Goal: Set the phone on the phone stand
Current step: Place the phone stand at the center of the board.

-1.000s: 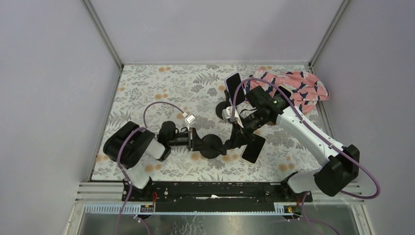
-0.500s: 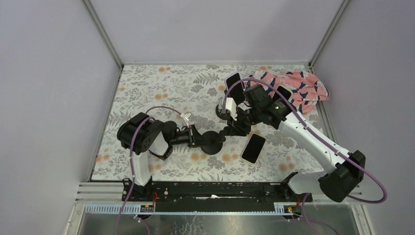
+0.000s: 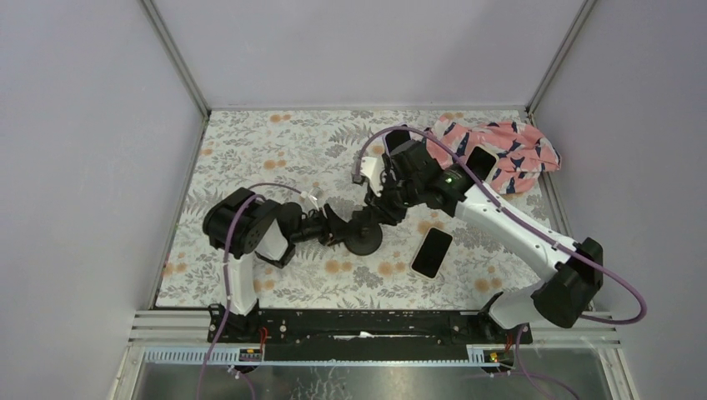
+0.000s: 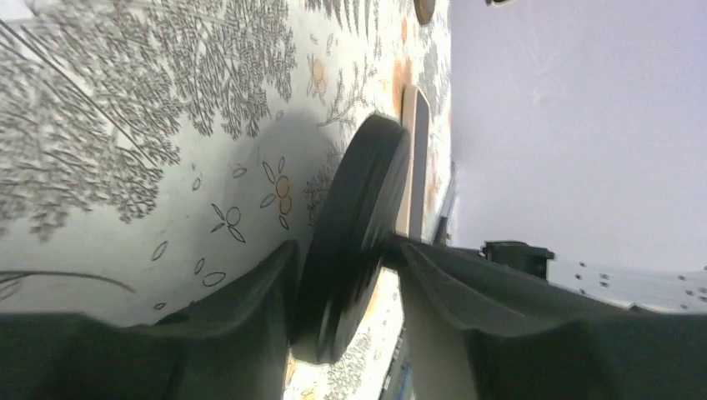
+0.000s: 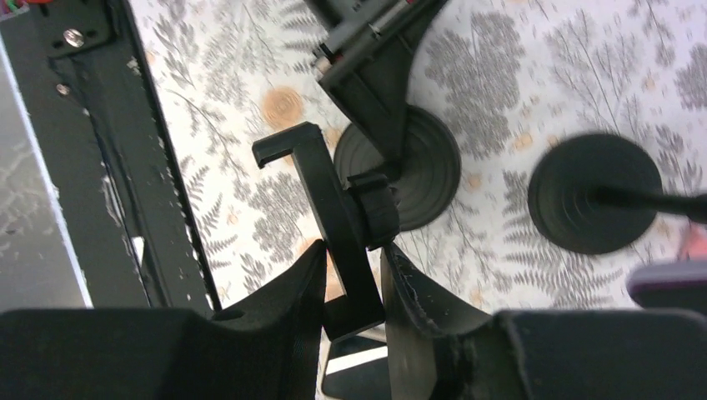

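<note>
The black phone (image 3: 432, 252) lies flat on the floral mat, right of the phone stand. The stand's round base (image 3: 364, 242) rests on the mat. My left gripper (image 3: 338, 231) is opening around the edge of that base, which shows as a dark disc (image 4: 354, 250) between the fingers in the left wrist view. My right gripper (image 3: 385, 208) is shut on the stand's black cradle (image 5: 333, 217), held up over the base (image 5: 417, 175). The phone's top end (image 5: 354, 375) shows below the right fingers.
A second stand's round base (image 5: 596, 193) sits just beyond the first. Its phone (image 3: 396, 138) peeks out behind the right arm. A pink patterned cloth (image 3: 508, 150) with another phone (image 3: 481, 161) on it lies at the back right. The black front rail (image 5: 125, 167) is near.
My right gripper has moved left and back with the stand's cradle, away from the flat phone. My left arm has moved back, its gripper now opening around the base, which has shifted slightly.
</note>
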`<state>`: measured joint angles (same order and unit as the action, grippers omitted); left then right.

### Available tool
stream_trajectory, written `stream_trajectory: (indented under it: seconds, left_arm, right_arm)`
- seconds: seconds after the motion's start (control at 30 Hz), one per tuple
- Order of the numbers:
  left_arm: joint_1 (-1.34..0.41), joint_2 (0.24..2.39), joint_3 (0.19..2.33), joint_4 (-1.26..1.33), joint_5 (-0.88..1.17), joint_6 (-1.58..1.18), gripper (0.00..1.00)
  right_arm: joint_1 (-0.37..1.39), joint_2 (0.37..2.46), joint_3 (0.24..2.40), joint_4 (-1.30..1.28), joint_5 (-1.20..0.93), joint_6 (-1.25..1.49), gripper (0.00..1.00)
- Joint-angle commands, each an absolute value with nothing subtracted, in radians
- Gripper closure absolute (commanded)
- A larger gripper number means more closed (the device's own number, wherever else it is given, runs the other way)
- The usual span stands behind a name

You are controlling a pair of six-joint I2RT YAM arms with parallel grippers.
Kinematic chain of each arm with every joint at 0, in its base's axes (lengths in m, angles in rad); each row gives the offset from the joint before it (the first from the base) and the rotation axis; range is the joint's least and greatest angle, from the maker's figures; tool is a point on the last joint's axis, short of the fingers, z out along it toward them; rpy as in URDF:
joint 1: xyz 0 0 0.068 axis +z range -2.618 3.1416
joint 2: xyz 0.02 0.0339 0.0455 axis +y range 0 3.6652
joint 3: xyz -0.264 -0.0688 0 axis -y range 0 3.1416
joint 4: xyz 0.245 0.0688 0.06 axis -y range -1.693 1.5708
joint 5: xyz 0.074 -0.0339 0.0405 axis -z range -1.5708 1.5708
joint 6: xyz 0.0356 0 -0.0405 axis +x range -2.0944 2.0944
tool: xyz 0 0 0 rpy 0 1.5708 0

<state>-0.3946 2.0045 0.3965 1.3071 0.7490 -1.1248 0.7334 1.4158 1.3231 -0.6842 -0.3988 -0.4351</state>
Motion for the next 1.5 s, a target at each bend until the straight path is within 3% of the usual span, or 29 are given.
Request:
stream_trajectory:
  seconds: [0.0,0.17,0.23,0.37,0.47,0.67,0.83,0.9,1.07,1.23,1.37,1.47]
  left_arm:
    - [-0.356,1.858,0.359,1.196,0.551,-1.075,0.40]
    - [-0.327,1.603,0.319,0.936,0.428,-0.940,0.30]
    - [-0.327,1.492,0.317,0.813,0.386,-0.889,0.30]
    - [-0.326,1.263,0.300,0.629,0.322,-0.808,0.30]
    - [-0.327,1.094,0.275,0.525,0.296,-0.755,0.30]
    - [-0.328,0.773,0.271,0.322,0.307,-0.666,0.30]
    - [-0.328,0.612,0.255,0.311,0.358,-0.659,0.30]
    - [-0.328,0.600,0.223,0.388,0.399,-0.671,0.30]
    - [-0.447,0.699,0.151,0.619,0.408,-0.680,0.30]
    - [-0.782,0.859,0.106,0.814,0.233,-0.292,0.28]
    - [-0.822,1.061,0.029,1.116,0.325,-0.025,0.22]
    - [-0.815,1.216,0.096,1.131,0.392,0.166,0.16]
  right_arm:
    - [0.806,1.459,1.336,-0.675,-0.451,-0.398,0.98]
    - [0.806,1.445,1.347,-0.694,-0.418,-0.422,0.93]
    - [0.806,1.451,1.352,-0.708,-0.452,-0.429,0.85]
    - [0.806,1.459,1.379,-0.748,-0.540,-0.447,0.54]
    - [0.799,1.450,1.420,-0.793,-0.586,-0.470,0.39]
    - [0.672,1.372,1.428,-0.860,-0.750,-0.529,0.22]
    - [0.499,1.256,1.329,-0.825,-0.821,-0.538,0.09]
    - [0.452,1.202,1.259,-0.797,-0.827,-0.539,0.01]
    - [0.367,1.150,1.143,-0.762,-0.881,-0.541,0.00]
    - [0.312,1.119,1.084,-0.748,-0.973,-0.568,0.00]
    - [0.286,1.111,1.046,-0.736,-0.985,-0.591,0.00]
    - [0.268,1.109,1.016,-0.719,-0.997,-0.597,0.00]
